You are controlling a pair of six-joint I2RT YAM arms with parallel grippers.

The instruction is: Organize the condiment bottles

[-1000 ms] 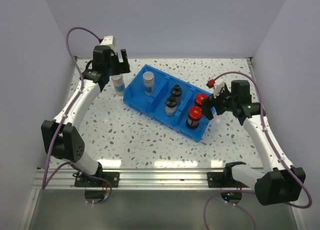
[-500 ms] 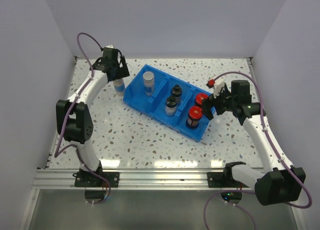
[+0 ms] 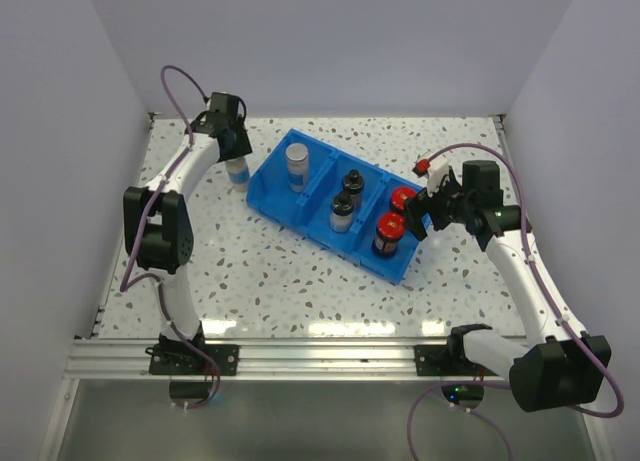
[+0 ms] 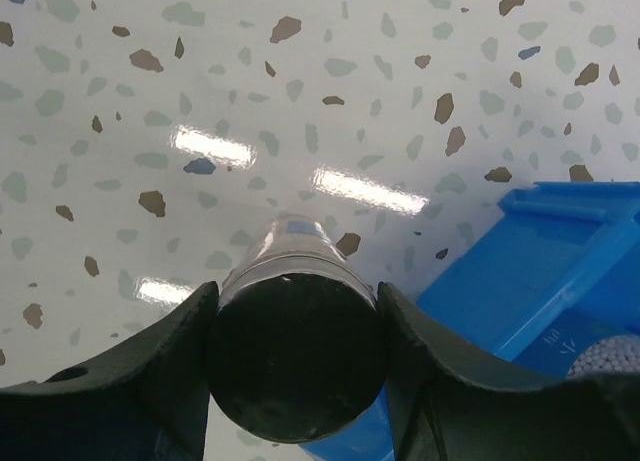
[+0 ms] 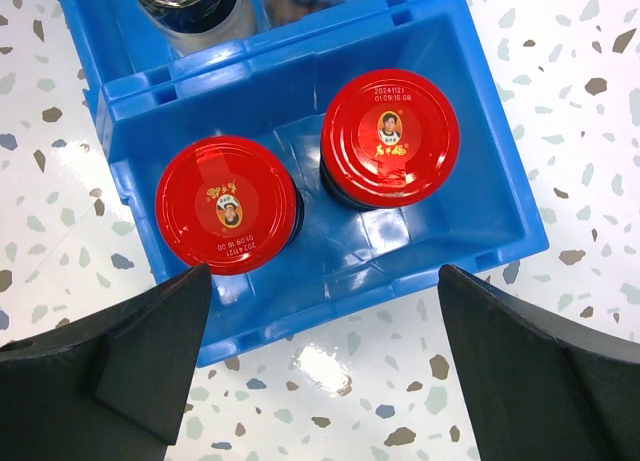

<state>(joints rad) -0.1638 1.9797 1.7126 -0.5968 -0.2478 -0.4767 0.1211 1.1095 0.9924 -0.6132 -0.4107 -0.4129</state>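
A clear jar (image 3: 237, 171), stood on the speckled table (image 3: 250, 271) just left of the blue bin (image 3: 312, 213), is clamped between the left gripper's (image 4: 297, 353) fingers. In the bin, a silver-lidded jar (image 3: 297, 165) is held in the left compartment, two black-topped jars (image 3: 346, 199) in the middle and two red-capped jars (image 5: 390, 136) in the right. Over the red-capped pair the right gripper (image 5: 325, 376) is held, its fingers wide apart.

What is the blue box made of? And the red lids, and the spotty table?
The blue box looks like glossy moulded plastic, with stiff ribbed walls. The red lids are smooth and shiny, painted metal or plastic; I cannot tell which. The spotty table looks like polished speckled stone or laminate: lamps reflect in it.
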